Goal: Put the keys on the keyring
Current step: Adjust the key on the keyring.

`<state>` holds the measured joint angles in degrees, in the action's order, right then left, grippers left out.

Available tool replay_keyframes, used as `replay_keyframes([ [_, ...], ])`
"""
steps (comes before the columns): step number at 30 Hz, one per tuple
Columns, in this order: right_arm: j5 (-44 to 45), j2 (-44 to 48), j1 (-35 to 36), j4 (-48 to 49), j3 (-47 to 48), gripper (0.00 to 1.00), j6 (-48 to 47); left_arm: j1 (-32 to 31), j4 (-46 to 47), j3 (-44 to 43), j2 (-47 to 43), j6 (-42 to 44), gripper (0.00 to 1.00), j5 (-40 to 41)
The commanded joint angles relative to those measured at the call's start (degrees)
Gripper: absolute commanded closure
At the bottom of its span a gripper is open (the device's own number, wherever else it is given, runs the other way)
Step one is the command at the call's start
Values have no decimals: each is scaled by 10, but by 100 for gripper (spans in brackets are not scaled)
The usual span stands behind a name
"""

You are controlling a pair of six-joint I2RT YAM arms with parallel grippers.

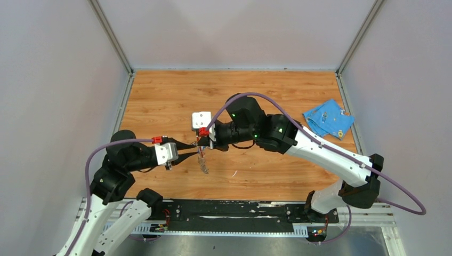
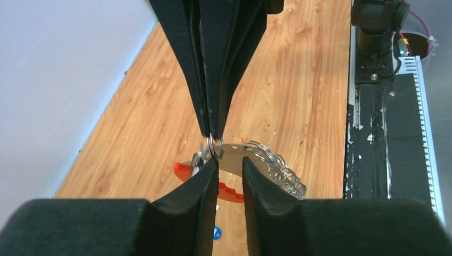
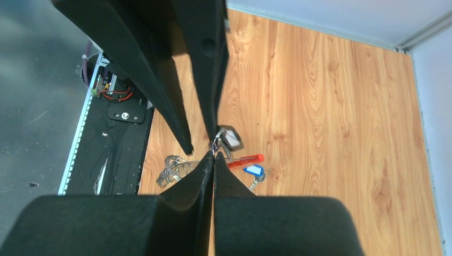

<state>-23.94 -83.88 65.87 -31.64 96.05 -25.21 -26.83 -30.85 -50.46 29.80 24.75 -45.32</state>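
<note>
My right gripper [image 1: 202, 140] [image 3: 214, 156] is shut on the small metal ring [image 2: 215, 146] of the keyring and holds it above the table. The fob's silvery part [image 2: 233, 153] and red part [image 2: 183, 170] hang below it, with a coil of wire rings [image 2: 280, 168]. The black-headed key [image 3: 231, 138] sits right at the ring. The blue-headed key [image 3: 254, 170] lies by the red strap [image 3: 246, 159]; I cannot tell whether it is attached. My left gripper [image 1: 195, 148] [image 2: 230, 160] is open, its jaws on either side of the fob just under the ring.
A blue cloth [image 1: 328, 118] with small objects on it lies at the table's right edge. A black rail [image 1: 234, 210] runs along the near edge, between the arm bases. Grey walls enclose the wooden table [image 1: 176, 96].
</note>
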Motion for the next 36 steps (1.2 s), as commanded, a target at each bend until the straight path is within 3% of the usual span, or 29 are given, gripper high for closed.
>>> replay_keyframes([
  [1,-6,62,-23,122,-68,100,79,-3,-32,-17,-25,38,71,22],
  [10,-54,98,-39,185,-139,100,154,-3,-71,-30,-62,115,65,63],
  [16,-65,101,-41,195,-145,99,172,-3,-53,-55,-19,120,60,27],
  [27,-68,126,-42,297,-213,100,217,-3,-32,-71,43,-31,64,-53],
  [36,-85,122,-41,288,-214,100,219,-3,-24,-61,71,-63,68,-62],
])
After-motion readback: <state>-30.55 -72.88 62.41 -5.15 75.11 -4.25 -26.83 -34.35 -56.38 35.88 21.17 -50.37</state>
